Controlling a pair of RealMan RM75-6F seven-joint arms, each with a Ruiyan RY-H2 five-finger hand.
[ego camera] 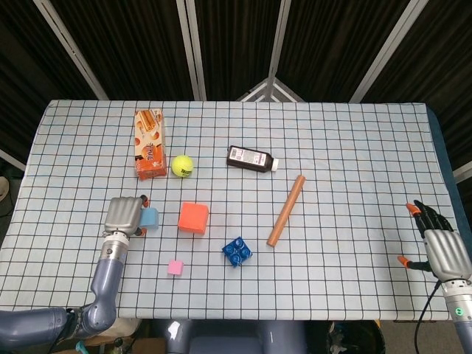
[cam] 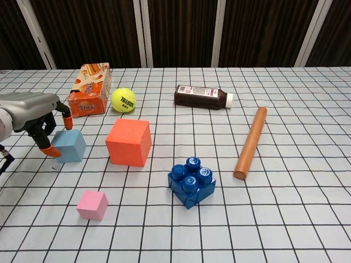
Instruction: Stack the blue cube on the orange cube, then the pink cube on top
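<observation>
I make out print on the ball (cam: 124, 100), carton (cam: 90, 90) and bottle (cam: 201, 97) label, none readable.

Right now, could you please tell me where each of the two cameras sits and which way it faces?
Head view: high above the near table edge, looking steeply down on the table; shows the left hand at the blue cube and the right hand.
Chest view: low at the near edge, looking across toward the dark curtains; shows only the left hand around the blue cube.
Shared: left hand, blue cube, orange cube, pink cube.
</observation>
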